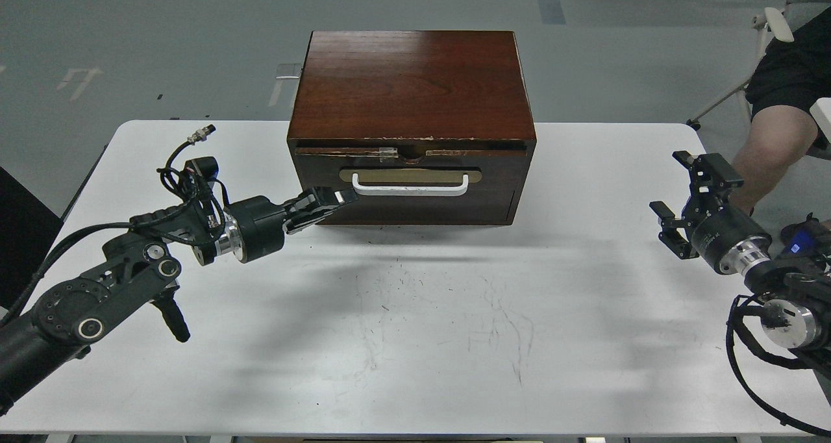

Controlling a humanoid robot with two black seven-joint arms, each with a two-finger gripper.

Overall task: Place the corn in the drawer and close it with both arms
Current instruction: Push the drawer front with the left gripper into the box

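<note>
Drawer (410, 184) stands slightly out from the cabinet (411, 86); corn is nowhere in view, I judge it inside; my left gripper (337, 197) has its fingers clenched, holding nothing, tip against the front beside the white handle (410, 187); right gripper (682, 196) hangs released, well apart; I would press squarely

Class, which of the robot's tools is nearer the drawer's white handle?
Left. The left tool sits at the white handle's left end; the right tool hangs far off, near the table's right edge.
</note>
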